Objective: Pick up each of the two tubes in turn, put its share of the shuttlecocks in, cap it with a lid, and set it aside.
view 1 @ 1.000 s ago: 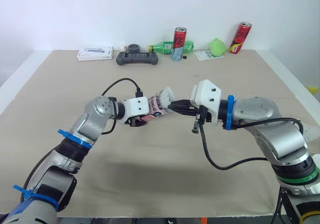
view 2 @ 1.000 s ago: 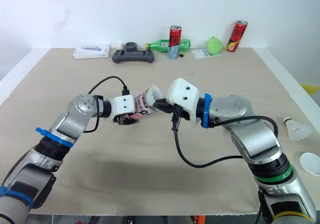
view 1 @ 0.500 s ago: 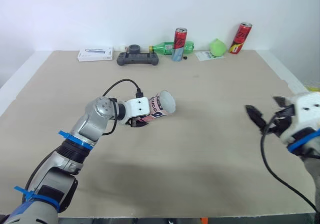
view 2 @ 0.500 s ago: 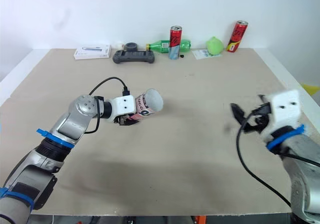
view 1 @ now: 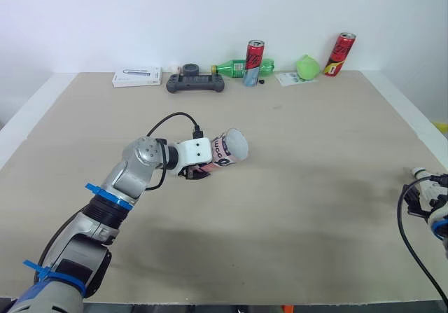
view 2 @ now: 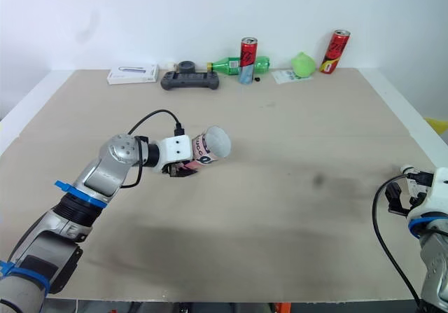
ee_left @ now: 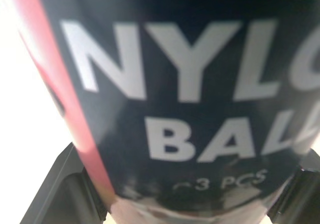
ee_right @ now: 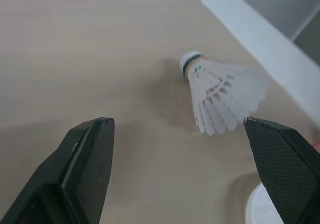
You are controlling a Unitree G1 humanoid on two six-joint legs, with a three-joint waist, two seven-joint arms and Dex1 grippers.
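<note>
Shuttlecock (ee_right: 220, 96) lies on its side on the table (view 1: 301, 215) at the near right edge, cork end toward the middle of the table, skirt toward the white border strip. Right gripper (ee_right: 177, 120) sits low over that same near right corner, fingers spread wide, nothing between them. The shuttlecock is just ahead of the fingertips and not touched. Edge of a white disc (ee_right: 262, 211) shows on the table beside the shuttlecock, on the skirt side and close to the right finger. Can't tell more about it. Further in, left of centre, the left gripper (view 1: 199, 167) is clamped on the tube (view 1: 227, 150), one black finger on each side of the body. The tube is held off the table, roughly level, tilted up a little. Its free end points right and shows as a pale round face; can't tell what is inside. Up close the tube wall is dark with a red stripe and white lettering, partly readable: "NYL", "BAL", "3 PCS". Middle and right of the table between the two grippers is plain beige surface. Along the far edge, left to right: white box (view 1: 136, 78), dark game controller (view 1: 195, 82), green bottle (view 1: 234, 67) lying down, red can (view 1: 254, 62) upright just in front of the bottle, paper slip (view 1: 287, 78), green ball (view 1: 306, 66), second red can (view 1: 339, 54) leaning.
</note>
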